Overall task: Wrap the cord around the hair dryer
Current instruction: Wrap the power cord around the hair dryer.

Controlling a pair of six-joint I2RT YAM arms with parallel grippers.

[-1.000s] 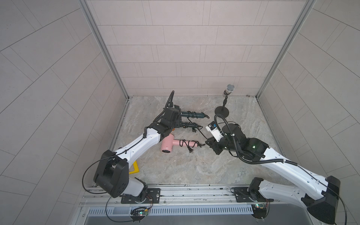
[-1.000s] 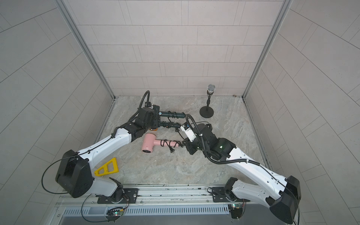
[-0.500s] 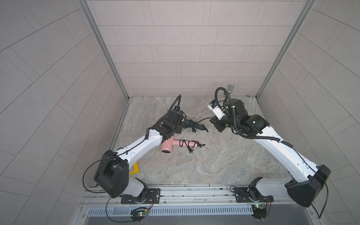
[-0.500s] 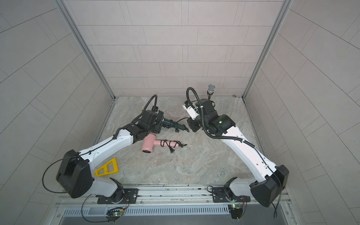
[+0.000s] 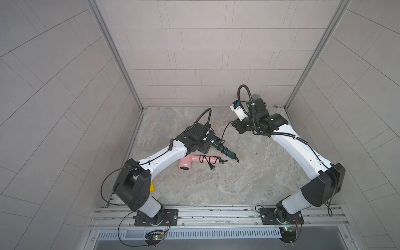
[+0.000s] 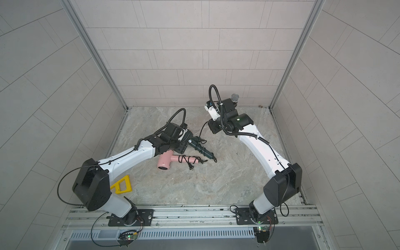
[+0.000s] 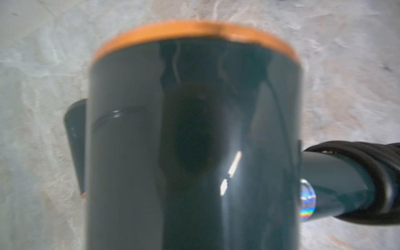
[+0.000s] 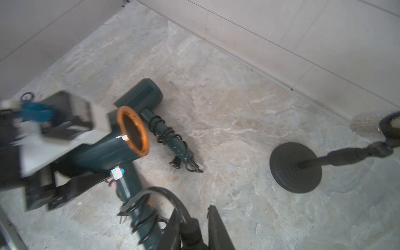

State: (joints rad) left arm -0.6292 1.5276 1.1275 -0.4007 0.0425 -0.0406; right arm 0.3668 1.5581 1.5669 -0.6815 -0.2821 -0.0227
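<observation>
Teal hair dryer [image 8: 101, 149]: barrel clamped between the jaws of the left gripper [image 5: 207, 145], handle sticking out beyond them with turns of cord [image 8: 155, 190] around it. Loose run of cord: leads to the right gripper [image 8: 192, 216], pinched in its near-closed jaws. On the floor [image 5: 238, 184] close by: pink dryer [image 5: 190, 161], second teal dryer [image 8: 149, 95], both wrapped. Microphone stand [image 8: 295, 171] apart.

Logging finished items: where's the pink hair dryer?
In both top views the pink hair dryer lies on the floor, on the robot's left, beside a green dryer's handle.
</observation>
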